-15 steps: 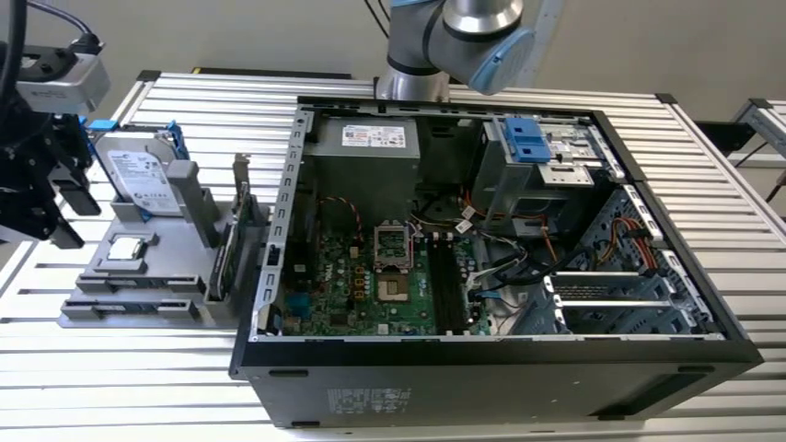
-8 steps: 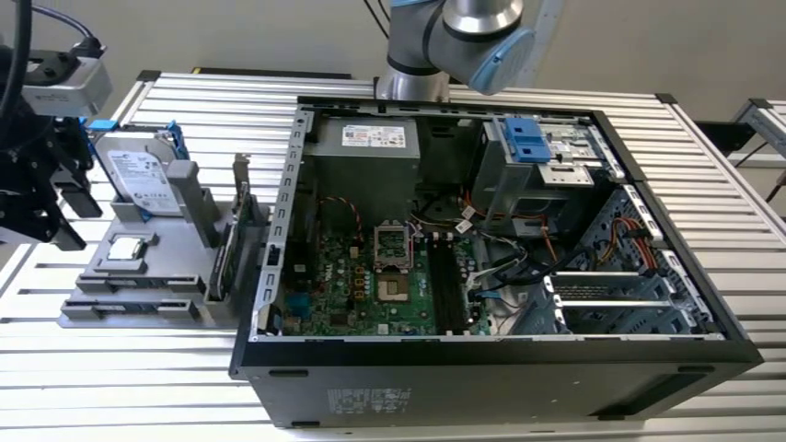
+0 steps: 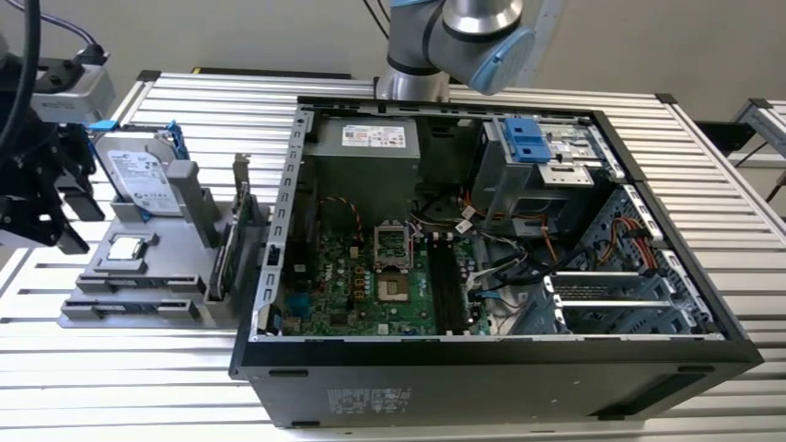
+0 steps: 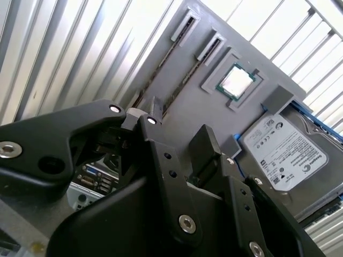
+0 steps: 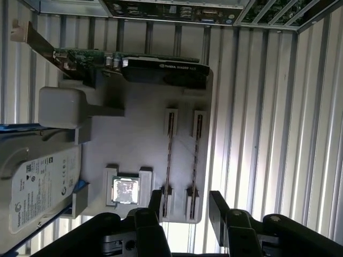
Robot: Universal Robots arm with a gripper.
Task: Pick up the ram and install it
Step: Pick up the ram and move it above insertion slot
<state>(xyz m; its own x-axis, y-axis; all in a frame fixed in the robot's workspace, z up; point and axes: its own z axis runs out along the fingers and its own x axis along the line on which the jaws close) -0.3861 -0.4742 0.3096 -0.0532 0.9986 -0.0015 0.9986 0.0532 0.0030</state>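
My pincer point(image 5: 186, 197) hung spread and empty, the thin ram point(image 5: 195, 155) below it. It looked light but breakable; pinch its flat sides.

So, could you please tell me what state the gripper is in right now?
Gripper: open, holding nothing, above the grey parts tray.
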